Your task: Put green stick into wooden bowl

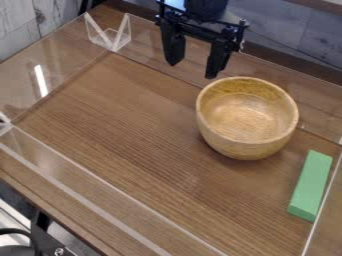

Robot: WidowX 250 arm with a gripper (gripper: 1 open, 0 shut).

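- Pincer (pixel 194 58): hanging wide and empty above the desk (pixel 120 130), behind the wooden bowl (pixel 247 117).
- Green stick (pixel 311 185): lying flat beside the bowl's near right, apart from it, awaiting pickup.
- Bowl: sitting upright, mouth unobstructed for receiving.

green stick (pixel 311 186) beside wooden bowl (pixel 247 117), jaws open

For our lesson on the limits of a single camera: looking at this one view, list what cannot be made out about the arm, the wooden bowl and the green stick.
- Arm above the gripper: cut off by the top edge.
- Far outer wall of the wooden bowl: hidden by the bowl itself.
- Underside of the green stick: hidden against the table.
- Small clear object at the back: too transparent and small to identify.
- Dark items at the bottom left corner: cut off by the edge.
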